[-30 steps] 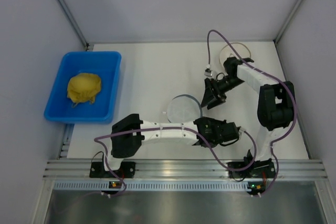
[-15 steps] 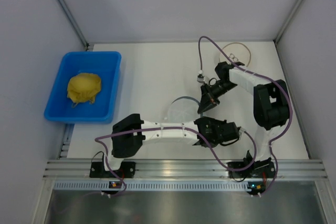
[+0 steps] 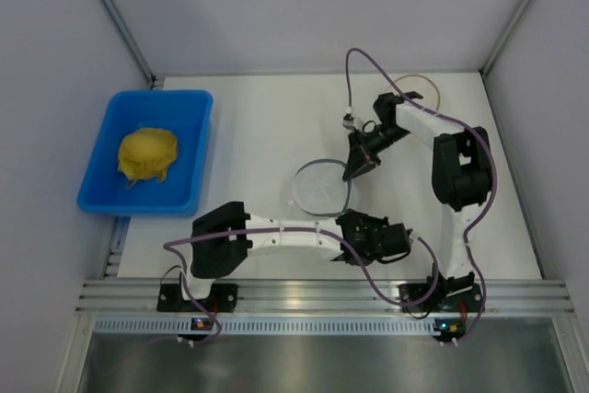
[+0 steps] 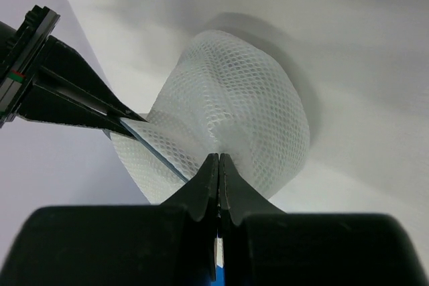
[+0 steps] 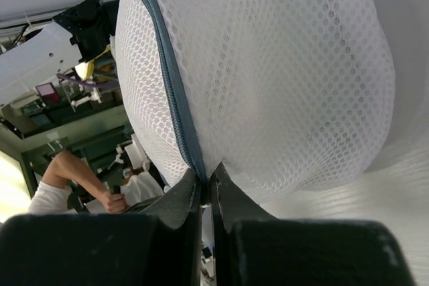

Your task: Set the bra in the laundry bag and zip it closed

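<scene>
Sitting mid-table (image 3: 258, 126), laundry bag (image 3: 320, 187): white mesh bulging, dark zipper rim (image 5: 167, 78) along one side. Left fingers (image 4: 218, 160) pressed together, pinching mesh at bag's near edge. Right fingers (image 5: 206, 175) also pressed together, pinching bag right at zipper rim. Far left, blue bin (image 3: 138, 204) holding yellow cloth (image 3: 147, 154). Back right, tan-rimmed disc (image 3: 423, 87).

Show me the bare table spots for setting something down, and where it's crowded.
Free: white table between the blue plastic bin and the round white mesh laundry bag; the far strip by the back wall. Crowded: left gripper and right gripper pinch that bag.
</scene>
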`<act>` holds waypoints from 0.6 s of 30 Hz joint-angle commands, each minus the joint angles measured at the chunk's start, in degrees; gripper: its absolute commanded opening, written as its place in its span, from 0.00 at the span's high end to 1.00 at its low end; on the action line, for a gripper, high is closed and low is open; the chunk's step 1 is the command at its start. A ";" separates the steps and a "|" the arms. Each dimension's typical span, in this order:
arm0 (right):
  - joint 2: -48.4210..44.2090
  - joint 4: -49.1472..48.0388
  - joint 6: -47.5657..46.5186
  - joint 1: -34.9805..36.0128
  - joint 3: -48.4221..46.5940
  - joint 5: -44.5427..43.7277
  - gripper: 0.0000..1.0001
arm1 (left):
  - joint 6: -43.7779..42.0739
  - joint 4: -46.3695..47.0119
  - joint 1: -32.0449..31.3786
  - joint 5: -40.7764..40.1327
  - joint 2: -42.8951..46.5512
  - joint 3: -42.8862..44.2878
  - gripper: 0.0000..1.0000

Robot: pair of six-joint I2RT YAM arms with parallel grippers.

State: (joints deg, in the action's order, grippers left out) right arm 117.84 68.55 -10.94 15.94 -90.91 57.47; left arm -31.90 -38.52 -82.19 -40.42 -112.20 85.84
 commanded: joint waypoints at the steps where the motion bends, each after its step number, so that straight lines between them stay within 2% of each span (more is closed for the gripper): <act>1: -0.94 -1.85 -1.19 -1.62 -4.63 1.33 0.93 | 1.49 1.26 -2.45 0.62 3.05 0.11 1.00; 2: -2.77 -1.67 -1.19 -1.62 -4.10 0.98 0.68 | 1.23 1.34 -2.10 0.44 2.69 0.81 1.00; 3: -3.92 -1.58 -1.19 -1.71 -3.31 0.28 0.55 | 1.05 1.17 -1.83 0.61 1.82 2.56 1.00; 5: -7.17 -0.71 -1.71 -2.06 -0.50 -1.48 0.35 | 0.53 1.34 -0.78 0.70 0.85 4.15 1.00; 6: -8.23 -0.18 -2.15 -2.75 0.38 -1.83 0.31 | 0.18 1.35 -0.60 0.61 -0.02 5.55 1.00; 8: -9.82 1.57 -3.91 -3.46 2.84 -2.80 0.28 | -0.18 1.26 0.27 0.70 -0.91 6.96 1.00; 13: -13.16 3.87 -6.20 -4.08 9.16 -1.59 0.28 | -1.32 1.43 1.07 0.52 -2.32 9.95 1.00; 18: -12.37 3.52 -7.08 -1.45 13.39 2.02 0.35 | -2.73 1.87 1.60 0.26 -2.67 10.75 1.00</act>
State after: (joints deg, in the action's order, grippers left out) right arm 106.04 70.96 -15.55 12.69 -79.20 55.92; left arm -33.26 -38.13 -80.88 -39.72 -114.74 94.11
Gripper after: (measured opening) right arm 0.666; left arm 0.026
